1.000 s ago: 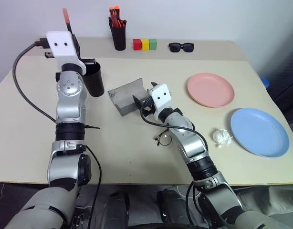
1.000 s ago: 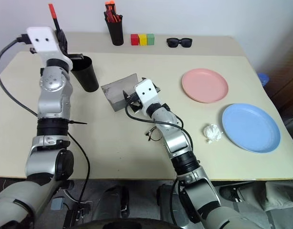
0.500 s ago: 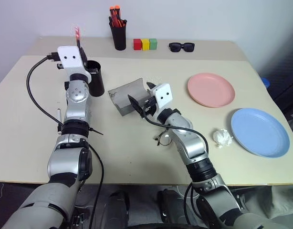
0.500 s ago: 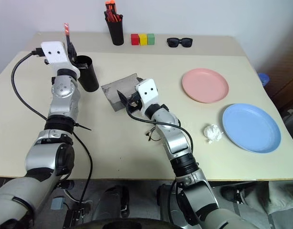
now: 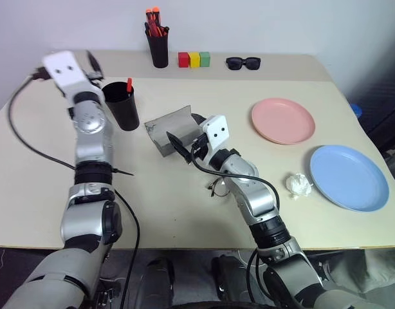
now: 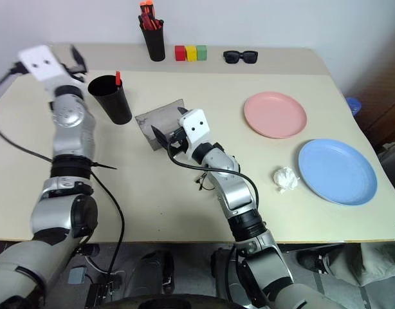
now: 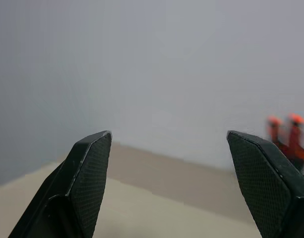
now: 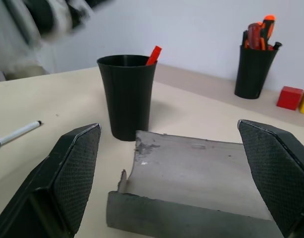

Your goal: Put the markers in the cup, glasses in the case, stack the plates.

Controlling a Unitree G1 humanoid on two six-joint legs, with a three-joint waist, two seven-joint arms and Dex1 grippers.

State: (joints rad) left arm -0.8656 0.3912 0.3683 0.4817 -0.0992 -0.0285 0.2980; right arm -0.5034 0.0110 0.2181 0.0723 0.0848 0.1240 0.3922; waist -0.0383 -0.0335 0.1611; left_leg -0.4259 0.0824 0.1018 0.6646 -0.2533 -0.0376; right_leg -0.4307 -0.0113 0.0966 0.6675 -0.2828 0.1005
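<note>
The black cup (image 5: 120,108) stands at the table's left with a red-capped marker (image 5: 128,85) leaning inside it. My left gripper (image 7: 167,188) is open and empty, raised to the left of the cup and pointing at the wall. A second marker (image 8: 17,132), white-bodied with a dark tip, lies on the table nearer me than the cup. The grey case (image 5: 166,131) lies open mid-table. My right gripper (image 5: 184,133) is open right at its near edge, holding nothing. The wire-frame glasses (image 5: 218,187) lie beside my right forearm. The pink plate (image 5: 282,120) and blue plate (image 5: 349,177) sit apart on the right.
At the back stand a black pen holder (image 5: 159,49) with red-orange pens, three coloured blocks (image 5: 195,60) and black sunglasses (image 5: 243,63). A crumpled white paper (image 5: 299,185) lies next to the blue plate. A cable loops off my left arm.
My left gripper opened and let go of the red-capped marker, which now rests in the cup. The left hand then swung away to the left. The right arm stayed nearly still.
</note>
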